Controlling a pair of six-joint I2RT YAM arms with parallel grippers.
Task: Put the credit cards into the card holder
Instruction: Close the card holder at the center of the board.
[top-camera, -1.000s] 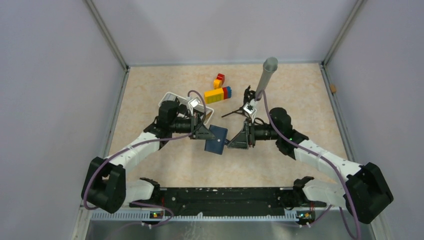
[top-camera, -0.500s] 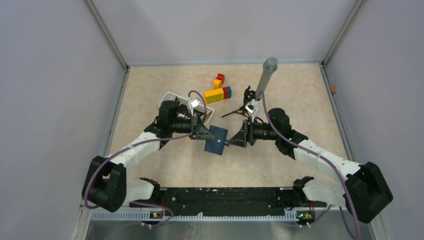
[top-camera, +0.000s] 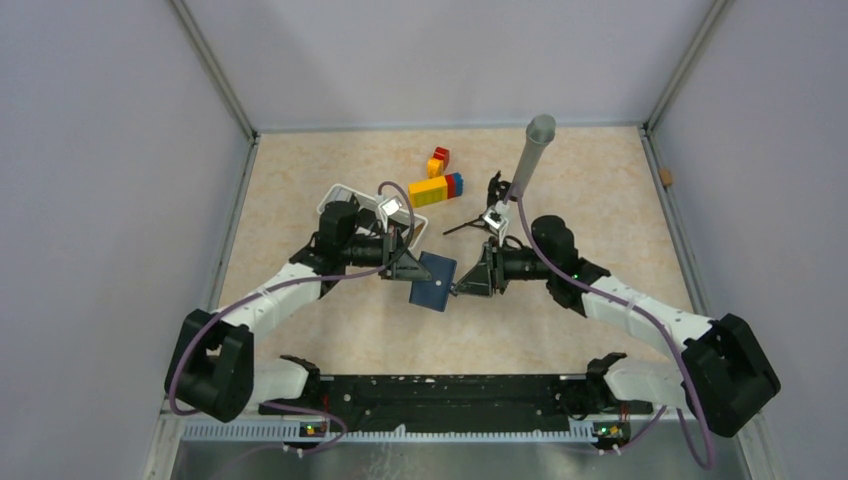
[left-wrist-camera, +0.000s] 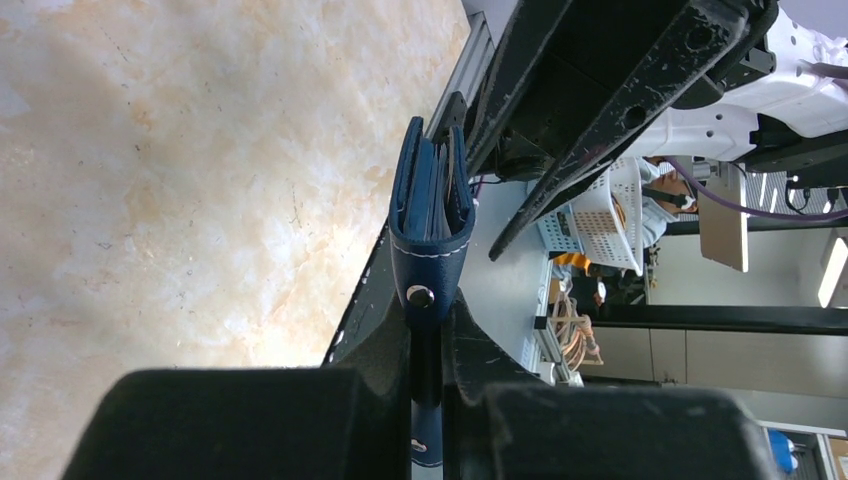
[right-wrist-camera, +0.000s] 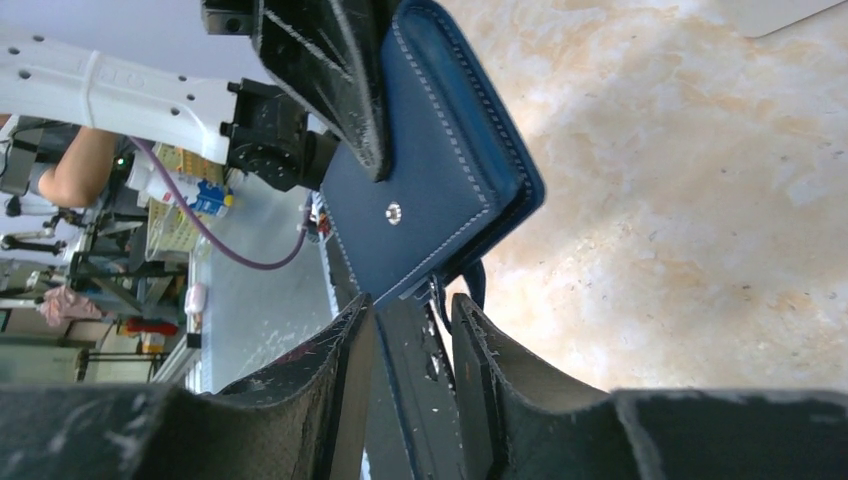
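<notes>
The card holder (top-camera: 432, 279) is a navy folding wallet held above the table between the two arms. My left gripper (top-camera: 410, 267) is shut on its snap-button flap (left-wrist-camera: 421, 296). In the left wrist view the card holder (left-wrist-camera: 432, 205) stands edge-on, with navy layers between its leaves. My right gripper (top-camera: 463, 286) is open at its right edge. In the right wrist view the card holder (right-wrist-camera: 430, 190) has its lower corner just ahead of that gripper (right-wrist-camera: 412, 312). Thin grey edges stick out there. No loose credit cards show.
A white tray (top-camera: 338, 196) stands behind the left arm. Toy bricks (top-camera: 436, 188) and a smaller brick stack (top-camera: 438, 160) lie at the back. A grey cylinder (top-camera: 533, 150) and a black wire object (top-camera: 478, 222) are behind the right arm. Walls enclose the table.
My right gripper has barely moved and is still at the card holder's right edge. My left gripper and the card holder have stayed in place.
</notes>
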